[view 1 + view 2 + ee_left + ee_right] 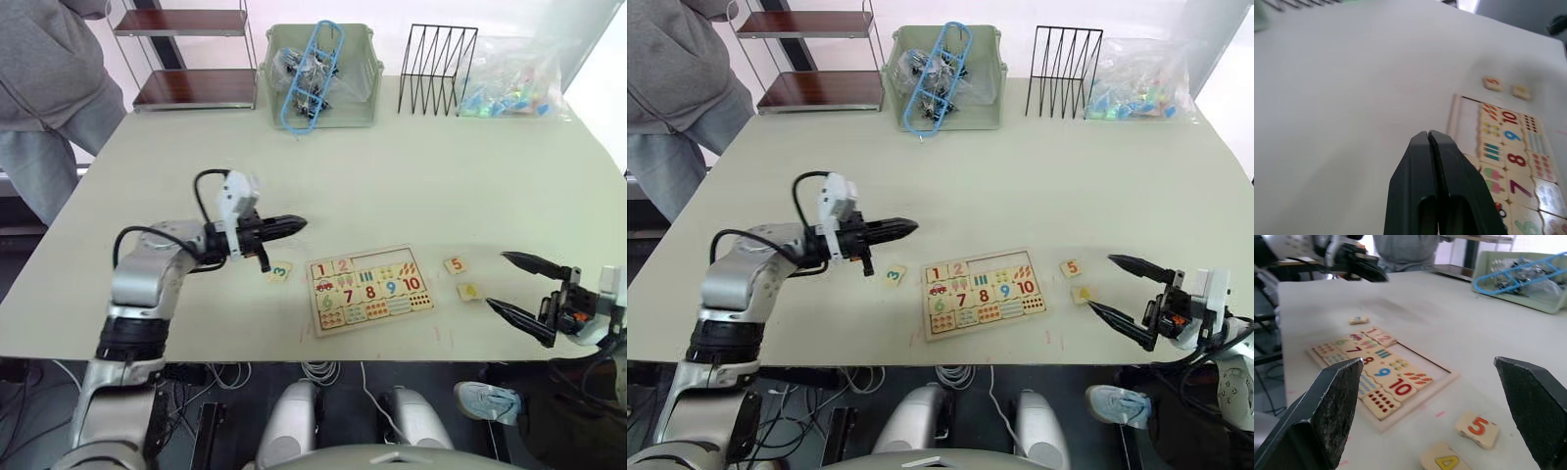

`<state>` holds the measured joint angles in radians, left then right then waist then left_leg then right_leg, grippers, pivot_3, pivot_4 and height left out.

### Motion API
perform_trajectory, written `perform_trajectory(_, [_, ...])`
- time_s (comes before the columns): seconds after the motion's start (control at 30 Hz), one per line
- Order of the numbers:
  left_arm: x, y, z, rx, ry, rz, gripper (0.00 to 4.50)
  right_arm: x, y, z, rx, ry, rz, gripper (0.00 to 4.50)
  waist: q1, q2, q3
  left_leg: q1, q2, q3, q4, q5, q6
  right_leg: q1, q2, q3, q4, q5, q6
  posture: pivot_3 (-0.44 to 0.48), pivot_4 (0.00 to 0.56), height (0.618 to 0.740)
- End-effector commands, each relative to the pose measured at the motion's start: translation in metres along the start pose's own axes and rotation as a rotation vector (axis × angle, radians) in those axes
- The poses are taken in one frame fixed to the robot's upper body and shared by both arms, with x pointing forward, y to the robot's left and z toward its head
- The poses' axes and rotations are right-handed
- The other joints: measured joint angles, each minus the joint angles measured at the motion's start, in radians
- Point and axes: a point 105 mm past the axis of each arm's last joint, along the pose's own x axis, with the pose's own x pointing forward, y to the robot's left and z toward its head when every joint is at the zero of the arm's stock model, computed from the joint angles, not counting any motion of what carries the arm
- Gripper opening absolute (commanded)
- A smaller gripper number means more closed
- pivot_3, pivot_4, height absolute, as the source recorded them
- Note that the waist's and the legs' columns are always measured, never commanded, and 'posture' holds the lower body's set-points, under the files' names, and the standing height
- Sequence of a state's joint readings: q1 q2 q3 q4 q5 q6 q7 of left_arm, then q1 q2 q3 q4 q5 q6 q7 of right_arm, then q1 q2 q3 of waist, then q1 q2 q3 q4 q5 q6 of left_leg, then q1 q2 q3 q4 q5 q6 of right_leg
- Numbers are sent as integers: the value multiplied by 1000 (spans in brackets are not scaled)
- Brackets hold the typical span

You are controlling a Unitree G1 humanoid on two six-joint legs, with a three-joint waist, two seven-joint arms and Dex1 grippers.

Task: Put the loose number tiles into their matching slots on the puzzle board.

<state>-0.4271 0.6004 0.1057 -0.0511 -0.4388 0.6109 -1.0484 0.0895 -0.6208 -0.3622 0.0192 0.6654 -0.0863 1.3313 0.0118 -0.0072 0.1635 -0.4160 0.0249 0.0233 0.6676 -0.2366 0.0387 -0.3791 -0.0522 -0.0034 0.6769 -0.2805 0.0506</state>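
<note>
Black fingers of the right gripper are spread wide at the near right edge of the table, holding nothing, and just past them lie two loose tiles: the yellow 4 nearer the edge and the orange 5 a little beyond it, the pair close to each other and off the right side of the puzzle board. On the board the 1 and 2 sit in the top row's left end, with what looks like a bare strip of slots running to their right, though it is hard to be sure from here. A green 3 lies loose just off the board's left side. Above and slightly left of that tile hangs the left gripper, its fingers pressed together and empty. Farther back stand a green bin with a blue hanger, a black wire rack and a clear bag, and a person in grey stands at the far left corner
</note>
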Motion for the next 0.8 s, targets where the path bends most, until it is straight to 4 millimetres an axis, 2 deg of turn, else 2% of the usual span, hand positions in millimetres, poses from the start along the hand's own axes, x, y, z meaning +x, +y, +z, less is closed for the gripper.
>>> perform_trajectory(0.03, [-21,-1,12,-3,-77,71,62,-6,-10,6,-51,14,-61,4500,0,0,0,0,0,0,0,0,0,0,0,0,0,0,0,0,150,740])
perform_trajectory(0.1, [-32,-1,8,-5,-90,121,62,-9,-14,5,-56,22,-89,4500,1,0,0,0,0,0,0,0,0,0,-2,1,0,0,0,0,150,740])
perform_trajectory(0.13, [-38,-1,4,-14,-92,148,551,-9,-15,4,-62,30,-105,4500,2,0,0,0,0,0,0,0,0,0,-2,1,0,0,0,0,150,740])
perform_trajectory(0.17, [-43,-2,0,-19,-91,174,824,-11,-17,3,-67,39,-121,4500,1,0,0,0,0,0,0,0,0,0,-2,1,0,0,0,0,150,740])
perform_trajectory(0.43, [-80,-13,-25,-81,-114,345,4448,-18,-19,-11,-61,96,-213,4500,3,0,0,1,0,0,-2,0,0,1,-10,1,-1,0,-1,0,150,740])
perform_trajectory(0.57, [-96,-33,-47,-112,-91,384,4448,-19,-22,-16,-49,103,-267,4500,-2,0,0,1,-1,1,-3,-1,0,1,-12,1,-3,-2,-4,0,150,740])
perform_trajectory(0.7, [-105,-45,-57,-134,-91,428,4448,-25,-24,-21,-36,128,-300,4500,3,0,0,1,-1,1,-4,-1,0,1,-13,1,-4,-2,-4,0,150,740])
perform_trajectory(0.8, [-115,-58,-71,-112,-23,456,4448,-30,-27,-24,-28,141,-329,4500,1,0,0,1,-1,0,-4,-1,0,1,-15,0,-5,-2,-5,0,150,740])
